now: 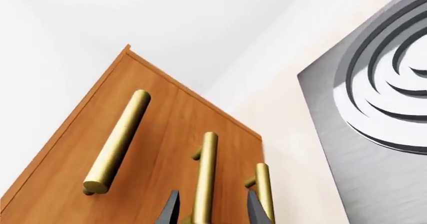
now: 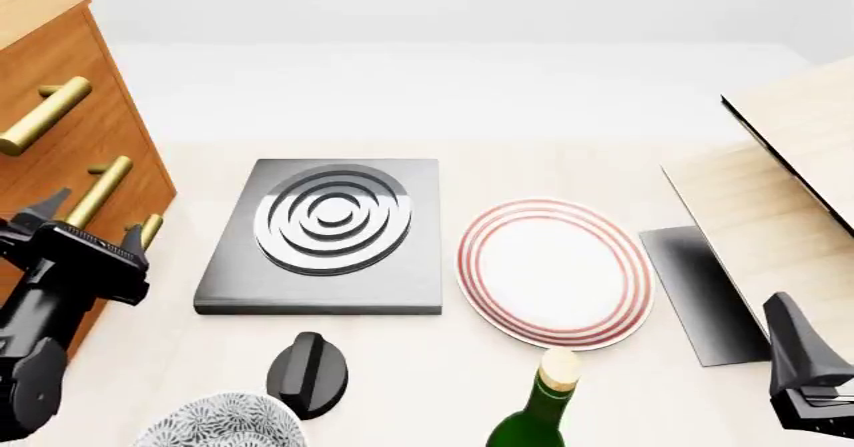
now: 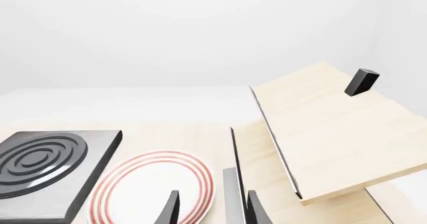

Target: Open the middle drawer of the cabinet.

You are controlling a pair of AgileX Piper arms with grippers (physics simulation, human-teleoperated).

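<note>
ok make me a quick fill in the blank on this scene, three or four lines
1. The left gripper has its jaws on either side of the brass handle of the cabinet's ____ drawer.
2. The cabinet has ____ brass bar handles in the left wrist view.
3. The round plate has ____ rings around its rim.
4. The metal slab with concentric rings lies between the plate and the ____.

Missing words: middle; three; red; cabinet

Simulated kitchen tabletop: hob plate [image 2: 334, 237], dinner plate [image 2: 554, 272], wine bottle [image 2: 541, 412], wooden cabinet [image 2: 60, 97].
</note>
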